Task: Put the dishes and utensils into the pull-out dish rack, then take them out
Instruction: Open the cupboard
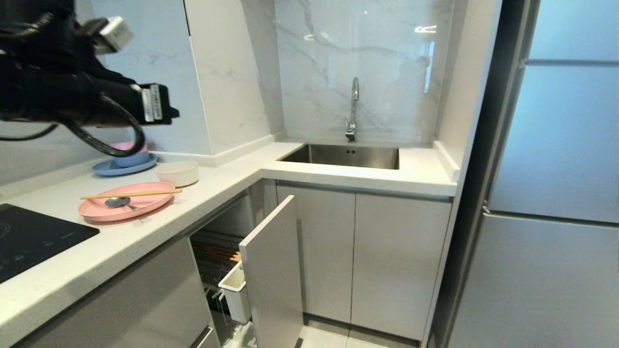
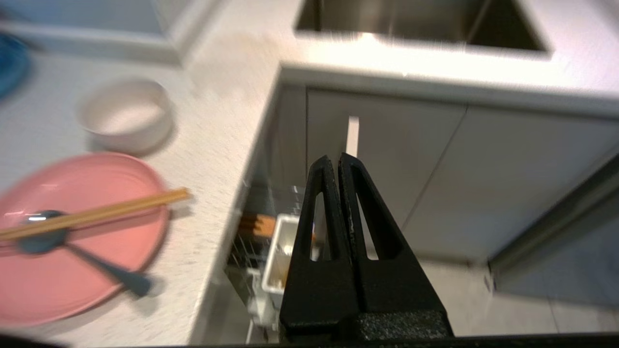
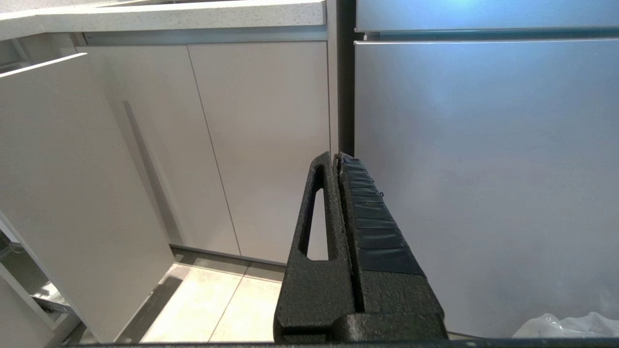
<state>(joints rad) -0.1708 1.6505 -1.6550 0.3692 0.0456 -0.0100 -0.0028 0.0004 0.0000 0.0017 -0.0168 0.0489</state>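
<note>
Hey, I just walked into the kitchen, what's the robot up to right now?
Nothing is being handled yet. The left gripper is shut and empty, raised above the counter. The pink plate lies there with the chopsticks and spoon on it, the cream bowl beside it. The pull-out dish rack stands open below, holding no dishes that I can see. The right gripper is shut, low by the cabinets.

Home kitchen: sink [image 1: 346, 155], hob [image 1: 29, 237], cabinets [image 1: 367, 261].
</note>
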